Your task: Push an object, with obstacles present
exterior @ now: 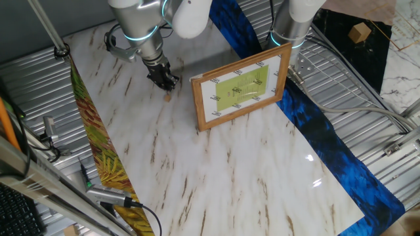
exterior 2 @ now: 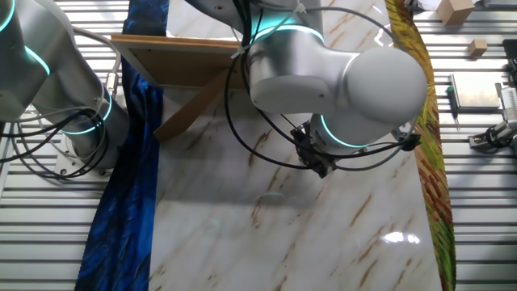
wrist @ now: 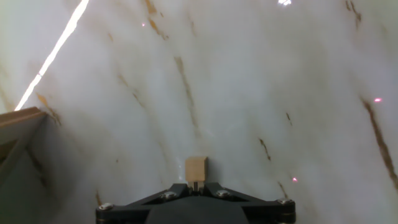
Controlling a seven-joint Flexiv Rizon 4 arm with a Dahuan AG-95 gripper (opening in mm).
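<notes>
The object (wrist: 196, 168) is a tiny light-brown wooden nub lying on the marble sheet, right against the front of my gripper's tip. In one fixed view the object (exterior: 168, 99) shows as a small tan speck just below the black fingers. My gripper (exterior: 167, 82) points down at the sheet with its fingers closed together and nothing between them. In the other fixed view the gripper (exterior 2: 320, 164) hangs under the arm's big wrist, and the nub is hidden there. The obstacle, a light-wood picture frame (exterior: 243, 86) with a yellow-green picture, stands upright to the left of the gripper in the hand view.
The frame's brown back and prop (exterior 2: 174, 61) show in the other fixed view, and its corner (wrist: 18, 124) at the hand view's left edge. A blue cloth (exterior: 315, 124) and a yellow leafy cloth (exterior: 98, 164) border the marble sheet. A second arm's base (exterior: 292, 26) stands behind the frame.
</notes>
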